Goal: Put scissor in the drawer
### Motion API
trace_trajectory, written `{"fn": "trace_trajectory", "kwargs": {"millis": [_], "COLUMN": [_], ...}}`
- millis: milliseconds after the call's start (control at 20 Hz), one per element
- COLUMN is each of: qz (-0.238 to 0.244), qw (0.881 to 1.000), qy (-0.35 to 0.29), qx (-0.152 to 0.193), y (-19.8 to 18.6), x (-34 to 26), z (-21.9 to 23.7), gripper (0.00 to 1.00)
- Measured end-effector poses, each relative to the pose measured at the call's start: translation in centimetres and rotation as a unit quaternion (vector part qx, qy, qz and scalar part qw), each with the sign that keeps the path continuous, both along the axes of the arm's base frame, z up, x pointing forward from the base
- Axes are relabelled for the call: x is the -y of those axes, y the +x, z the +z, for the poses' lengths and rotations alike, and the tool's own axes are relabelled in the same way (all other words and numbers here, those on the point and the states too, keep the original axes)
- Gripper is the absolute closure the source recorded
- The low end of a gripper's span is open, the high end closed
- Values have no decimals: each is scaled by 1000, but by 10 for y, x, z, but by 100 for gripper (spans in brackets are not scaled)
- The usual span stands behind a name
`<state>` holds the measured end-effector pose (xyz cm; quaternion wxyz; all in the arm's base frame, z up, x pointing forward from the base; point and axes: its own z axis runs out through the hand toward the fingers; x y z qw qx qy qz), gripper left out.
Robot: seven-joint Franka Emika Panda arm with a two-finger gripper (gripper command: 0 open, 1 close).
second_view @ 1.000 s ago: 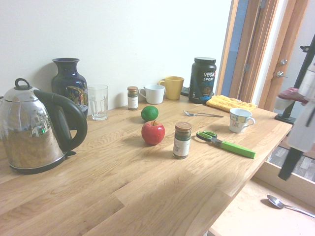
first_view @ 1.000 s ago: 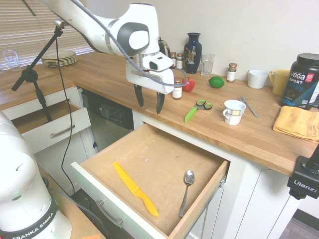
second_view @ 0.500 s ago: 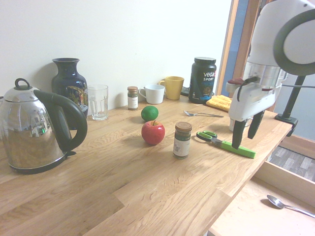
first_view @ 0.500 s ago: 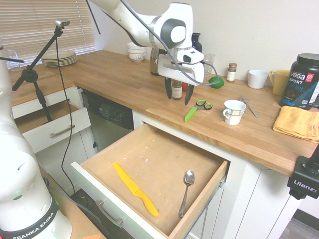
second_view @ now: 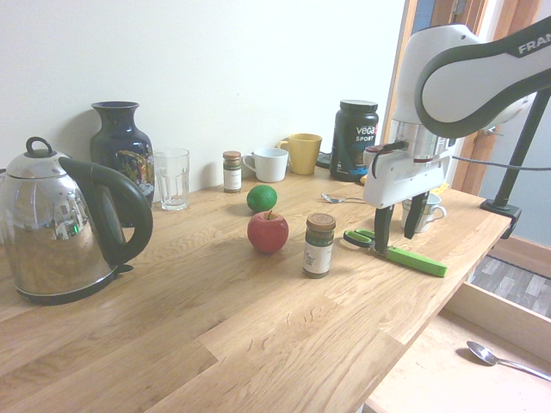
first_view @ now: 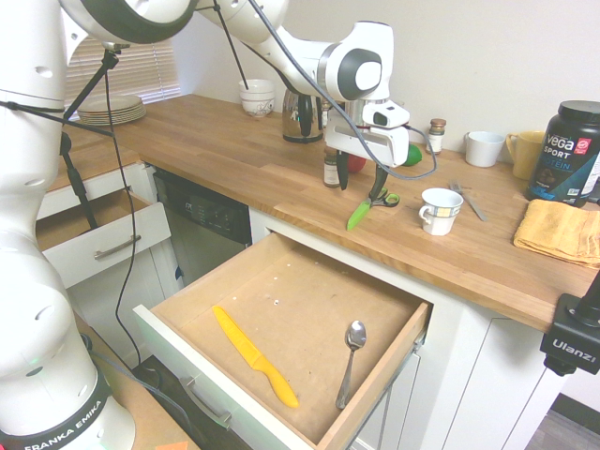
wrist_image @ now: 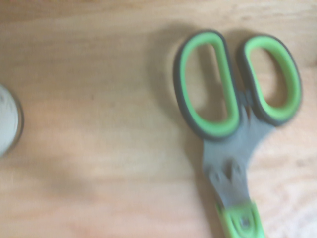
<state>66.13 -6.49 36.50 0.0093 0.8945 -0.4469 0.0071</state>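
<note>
The scissor (first_view: 371, 205) has a bright green cover and two green-and-dark rings, and the gripper (first_view: 360, 180) hangs wide open above it.

Gripper (first_view: 359, 183) above countertop (first_view: 234, 155), pointing down, fingers apart, hovering over scissor (first_view: 369, 206) handle end; contact not clear. Scissor flat on countertop near front edge, green sheath toward edge. White cup (first_view: 439, 210) just beside scissor, toward yellow cloth (first_view: 559, 232) and black tub (first_view: 565, 152) at far end. Lime (first_view: 410, 155) and spice jar (first_view: 435, 136) behind gripper. Drawer (first_view: 292, 314) pulled open below front edge; yellow knife (first_view: 254, 355) and spoon (first_view: 352, 356) on wooden bottom, well apart
</note>
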Motion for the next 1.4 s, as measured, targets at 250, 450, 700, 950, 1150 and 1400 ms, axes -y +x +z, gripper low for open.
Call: {"fn": "trace_trajectory", "kwargs": {"millis": [250,450,700,950,1150,1400], "qz": [-7,-11,-13,-12,-12,-11], "qw": [1000,1000,1000,1000,1000,1000], "qy": [7,7,10,13,13,13], "qx": [-7,-11,-14,-16,-16,-16], "y": [22,32,37,40,41,42], "x": [4,8,9,5,4,3], "z": [-14,-20,-27,-32,-32,-33], "gripper": [0,100,100,100,100,100]}}
